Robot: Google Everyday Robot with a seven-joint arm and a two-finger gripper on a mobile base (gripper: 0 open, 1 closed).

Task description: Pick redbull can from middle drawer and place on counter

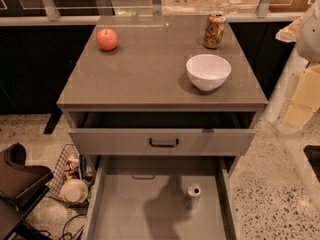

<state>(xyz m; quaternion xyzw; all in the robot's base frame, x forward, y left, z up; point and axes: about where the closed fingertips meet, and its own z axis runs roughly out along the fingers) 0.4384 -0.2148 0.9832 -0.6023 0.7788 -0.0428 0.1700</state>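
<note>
The redbull can (192, 196) stands upright on the plain grey floor of the pulled-out middle drawer (145, 209), right of its centre, with its silver top and pull tab showing. The counter (150, 74) is the grey-brown slab on top of the cabinet. My open gripper shows at the right edge in this view. A white part of my arm (310, 31) also shows at the upper right edge, well away from the can.
On the counter are a red apple (107, 39) at the back left, a brown-orange patterned can (214, 30) at the back right and a white bowl (208, 71) at the front right. The top drawer (162, 142) with a dark bar handle is slightly open. A wire basket (70, 176) stands on the floor to the left.
</note>
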